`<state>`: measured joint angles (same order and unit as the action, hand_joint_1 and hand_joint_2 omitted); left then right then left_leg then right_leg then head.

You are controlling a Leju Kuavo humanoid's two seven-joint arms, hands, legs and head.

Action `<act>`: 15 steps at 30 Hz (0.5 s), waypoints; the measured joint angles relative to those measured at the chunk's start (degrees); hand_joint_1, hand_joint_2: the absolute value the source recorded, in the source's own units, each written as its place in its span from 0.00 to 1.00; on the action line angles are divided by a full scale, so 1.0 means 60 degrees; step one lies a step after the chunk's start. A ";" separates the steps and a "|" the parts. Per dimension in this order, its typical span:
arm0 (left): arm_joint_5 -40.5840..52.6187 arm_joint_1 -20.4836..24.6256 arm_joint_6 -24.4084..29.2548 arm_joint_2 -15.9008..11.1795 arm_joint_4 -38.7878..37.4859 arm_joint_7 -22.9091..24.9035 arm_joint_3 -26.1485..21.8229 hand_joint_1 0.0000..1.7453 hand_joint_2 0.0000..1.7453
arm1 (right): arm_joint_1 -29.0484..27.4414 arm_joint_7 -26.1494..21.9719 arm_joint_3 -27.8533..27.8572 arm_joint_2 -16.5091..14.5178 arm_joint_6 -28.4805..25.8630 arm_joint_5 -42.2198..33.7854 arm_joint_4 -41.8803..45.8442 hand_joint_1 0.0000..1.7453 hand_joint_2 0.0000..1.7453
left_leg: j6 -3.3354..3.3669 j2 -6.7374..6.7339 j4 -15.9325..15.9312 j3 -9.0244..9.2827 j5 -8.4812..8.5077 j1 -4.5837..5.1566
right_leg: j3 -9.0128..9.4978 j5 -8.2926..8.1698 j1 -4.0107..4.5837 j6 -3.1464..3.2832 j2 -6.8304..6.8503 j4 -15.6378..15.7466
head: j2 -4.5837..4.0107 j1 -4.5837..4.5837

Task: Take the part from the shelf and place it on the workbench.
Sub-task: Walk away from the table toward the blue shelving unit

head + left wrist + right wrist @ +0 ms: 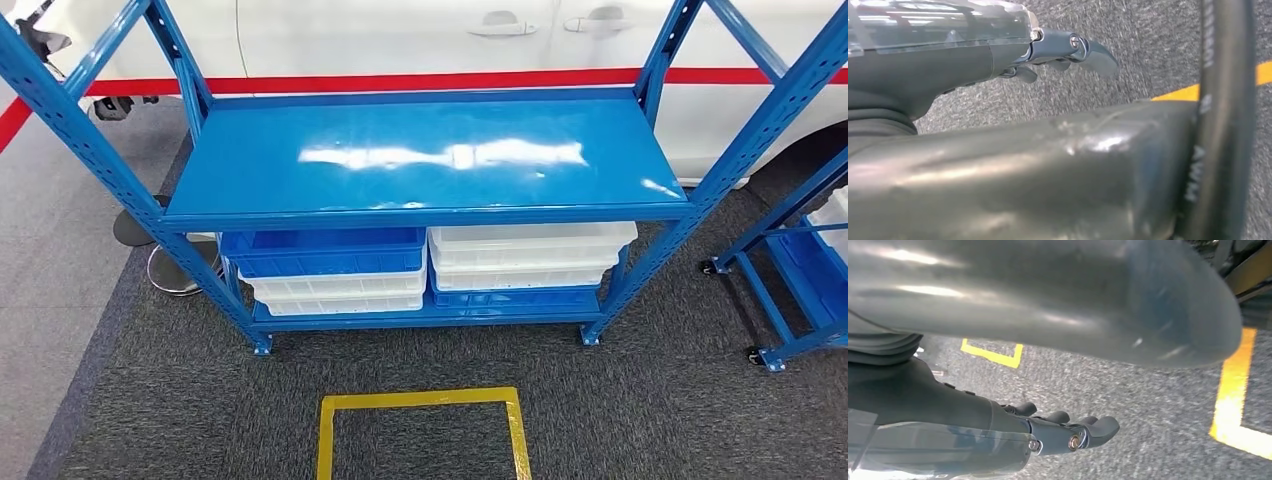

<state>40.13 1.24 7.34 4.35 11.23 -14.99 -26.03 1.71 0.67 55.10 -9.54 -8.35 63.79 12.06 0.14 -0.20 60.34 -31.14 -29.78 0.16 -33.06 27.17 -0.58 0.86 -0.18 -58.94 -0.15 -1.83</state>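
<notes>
Nearest, both arms hang beside the body over grey carpet: the left hand shows in its wrist view with fingers loosely extended and holding nothing, and the right hand likewise, its dark fingers a little apart and empty above the floor. Just ahead on the carpet lies a yellow taped square, and beyond it stands the blue shelf, its glossy top board bare apart from light reflections. Under that board sit stacked trays: a blue tray over white trays on the left, white trays over a blue one on the right. The part itself I cannot find; it may lie inside one of those trays, whose contents are hidden from this angle, so where it is cannot be told. Behind the shelf is a white car with a red barrier tape strung in front of it, and a second blue rack stands to the right. The main risk, as I judge it, is reaching blind: with the trays tucked low beneath the top board, a hand could strike the board's edge or the slanted uprights, or close on a tray rim instead of the part.
</notes>
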 joint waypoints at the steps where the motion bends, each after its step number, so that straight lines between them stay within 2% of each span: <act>1: -0.0001 0.0003 -0.0001 0.0000 0.0001 -0.0002 -0.0002 0.00 0.00 | -0.0004 0.0009 0.0000 -0.0006 0.0001 0.0001 0.0000 0.00 0.00 | -0.0053 0.0004 0.0334 -0.0142 -0.0210 -0.0013 | 0.0046 -0.0011 -0.0033 0.0042 0.0013 0.0058 | 0.0000 -0.0001; 3: -0.0005 -0.0003 -0.0003 -0.0001 0.0001 -0.0004 -0.0009 0.00 0.00 | -0.0007 0.0015 0.0000 -0.0009 0.0012 0.0002 0.0000 0.00 0.00 | -0.0142 0.0009 0.1490 -0.0726 -0.0760 -0.0073 | 0.0086 0.0006 -0.0036 0.0098 0.0030 0.0085 | 0.0000 -0.0001; 4: -0.0008 -0.0009 -0.0003 -0.0003 0.0001 -0.0004 -0.0015 0.00 0.00 | -0.0003 0.0016 0.0000 -0.0009 0.0021 0.0002 0.0000 0.00 0.00 | -0.0178 0.0009 0.2030 -0.1021 -0.0929 -0.0102 | 0.0095 0.0022 -0.0036 0.0104 0.0029 0.0082 | 0.0000 -0.0001; 5: -0.0010 -0.0017 -0.0003 -0.0004 0.0001 -0.0004 -0.0025 0.00 0.00 | -0.0001 0.0017 0.0000 -0.0011 0.0030 0.0003 0.0000 0.00 0.00 | -0.0207 0.0008 0.2316 -0.1197 -0.0931 -0.0127 | 0.0115 0.0042 -0.0038 0.0101 0.0025 0.0078 | 0.0000 -0.0001; 6: -0.0012 -0.0022 -0.0003 -0.0004 0.0001 -0.0004 -0.0037 0.00 0.00 | 0.0000 0.0021 0.0000 -0.0014 0.0035 0.0004 0.0000 0.00 0.00 | -0.0227 0.0007 0.2223 -0.1190 -0.0738 -0.0150 | 0.0145 0.0064 -0.0044 0.0087 0.0021 0.0072 | 0.0000 -0.0001; 7: -0.0009 -0.0025 -0.0001 -0.0005 0.0001 -0.0004 -0.0050 0.00 0.00 | 0.0000 0.0026 0.0000 -0.0017 0.0039 0.0007 0.0000 0.00 0.00 | -0.0236 0.0005 0.1801 -0.1016 -0.0411 -0.0170 | 0.0184 0.0092 -0.0053 0.0061 0.0018 0.0064 | 0.0000 -0.0001; 8: -0.0003 -0.0024 0.0005 -0.0006 0.0001 -0.0003 -0.0061 0.00 0.00 | 0.0000 0.0033 0.0000 -0.0021 0.0040 0.0011 0.0000 0.00 0.00 | -0.0233 0.0004 0.1147 -0.0723 -0.0051 -0.0187 | 0.0226 0.0123 -0.0060 0.0025 0.0016 0.0054 | 0.0000 -0.0001; 10: 0.0020 -0.0016 0.0018 -0.0005 0.0001 -0.0002 -0.0074 0.00 0.00 | 0.0004 0.0048 0.0000 -0.0023 0.0041 0.0022 0.0000 0.00 0.00 | -0.0167 0.0015 0.0096 -0.0248 0.0346 -0.0165 | 0.0273 0.0179 -0.0040 -0.0078 0.0012 0.0026 | 0.0000 -0.0001; 11: 0.0033 -0.0014 0.0023 -0.0004 0.0001 -0.0001 -0.0076 0.00 0.00 | 0.0007 0.0055 0.0000 -0.0022 0.0041 0.0026 0.0000 0.00 0.00 | -0.0113 0.0024 -0.0144 -0.0147 0.0384 -0.0144 | 0.0282 0.0192 -0.0028 -0.0131 0.0011 0.0026 | 0.0000 -0.0001; 14: 0.0066 -0.0022 0.0023 -0.0004 0.0001 -0.0001 -0.0081 0.00 0.00 | 0.0016 0.0059 0.0000 -0.0021 0.0040 0.0036 0.0000 0.00 0.00 | 0.0098 0.0034 -0.0241 -0.0106 0.0410 -0.0125 | 0.0305 0.0209 -0.0039 -0.0295 0.0011 0.0040 | 0.0000 0.0000; 15: 0.0072 -0.0022 0.0023 -0.0003 0.0001 -0.0002 -0.0083 0.00 0.00 | 0.0017 0.0060 0.0000 -0.0021 0.0039 0.0040 0.0000 0.00 0.00 | 0.0176 0.0028 -0.0281 -0.0085 0.0441 -0.0136 | 0.0263 0.0311 -0.0049 -0.0341 0.0014 -0.0087 | 0.0000 0.0001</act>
<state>40.56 1.11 7.48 4.33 11.23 -15.00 -26.53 1.81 1.03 55.10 -9.67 -8.12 64.03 12.06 1.19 -0.03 58.66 -31.65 -27.14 -0.66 -31.48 29.04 -0.87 -1.18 -0.10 -59.46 -0.15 -1.82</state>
